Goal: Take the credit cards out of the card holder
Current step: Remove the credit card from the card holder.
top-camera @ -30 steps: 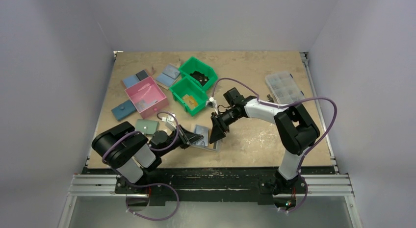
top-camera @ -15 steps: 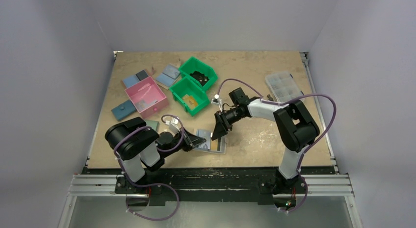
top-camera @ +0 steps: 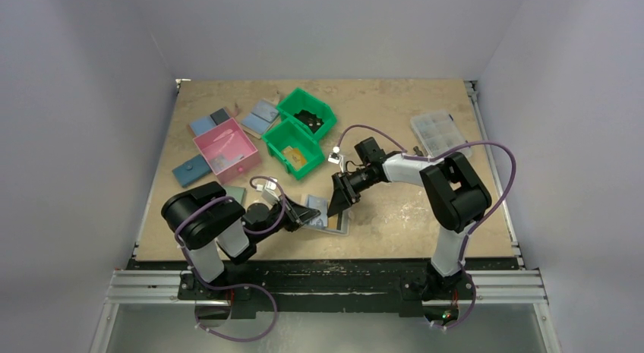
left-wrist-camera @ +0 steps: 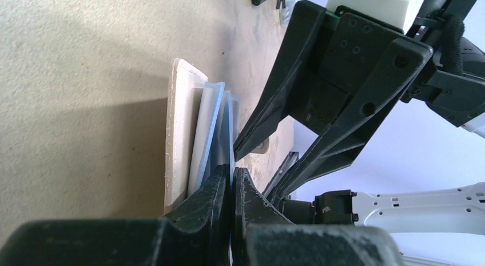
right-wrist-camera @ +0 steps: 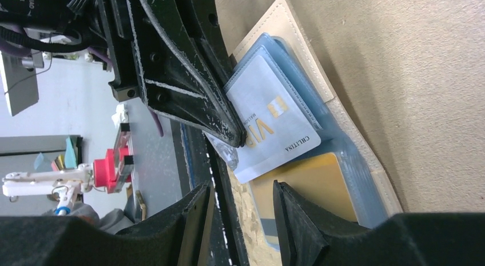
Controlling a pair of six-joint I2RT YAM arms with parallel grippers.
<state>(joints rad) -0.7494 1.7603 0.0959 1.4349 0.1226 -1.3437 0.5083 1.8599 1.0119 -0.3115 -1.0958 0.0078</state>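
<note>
Card holder (right-wrist-camera: 306, 48) lies open on the table between the 2 grippers. Left gripper (left-wrist-camera: 231, 174) is nearer and looks pinched on the edge of the white credit card (right-wrist-camera: 269, 117). Right gripper (right-wrist-camera: 241, 191) hangs just above, fingers spread.

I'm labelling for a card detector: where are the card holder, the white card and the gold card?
card holder (right-wrist-camera: 297, 48), right wrist view, beige outer flap.
white card (right-wrist-camera: 274, 128), right wrist view, printed face.
gold card (right-wrist-camera: 311, 186), right wrist view, plain face.
</note>
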